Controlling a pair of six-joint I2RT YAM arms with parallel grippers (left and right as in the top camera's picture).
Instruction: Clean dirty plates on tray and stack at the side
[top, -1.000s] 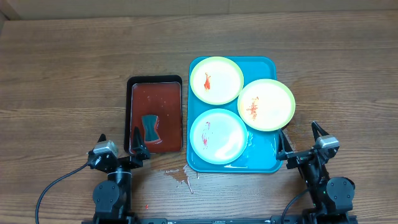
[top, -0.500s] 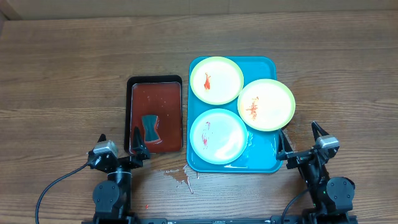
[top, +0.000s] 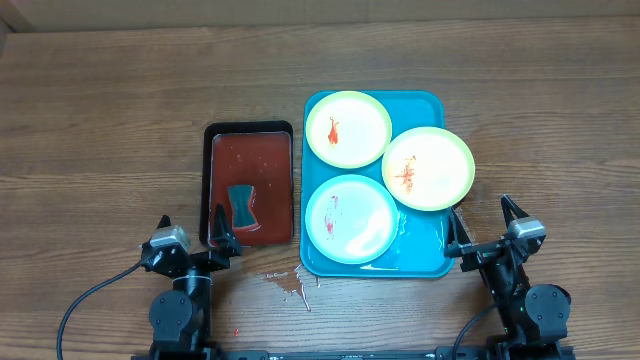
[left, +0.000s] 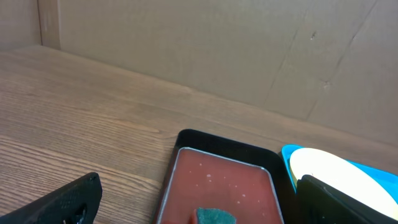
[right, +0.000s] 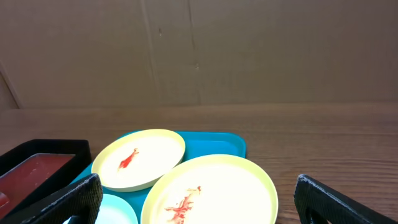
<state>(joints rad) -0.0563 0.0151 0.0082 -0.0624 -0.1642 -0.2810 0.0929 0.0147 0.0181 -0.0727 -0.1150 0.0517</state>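
While three plates (top: 427, 167) lie smeared on tray (top: 425, 258), none stacked aside; left gripper (top: 192, 225), right gripper (top: 478, 222) both spread wide, empty, at near edge of table (top: 100, 120); sponge (top: 241, 204) sits in black tray (top: 250, 128) near left gripper, presumably placed for wiping.

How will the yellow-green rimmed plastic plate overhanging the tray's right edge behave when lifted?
Likely stiff and light: that round plate looks like shallow plastic. Overhanging the rim of the turquoise plastic tray, it may rock when pushed. Wet sheen there suggests slipperiness.

Left pincer (top: 191, 215) gaping wide, right pincer (top: 477, 208) equally wide, both empty, tucked back low, aimed forward
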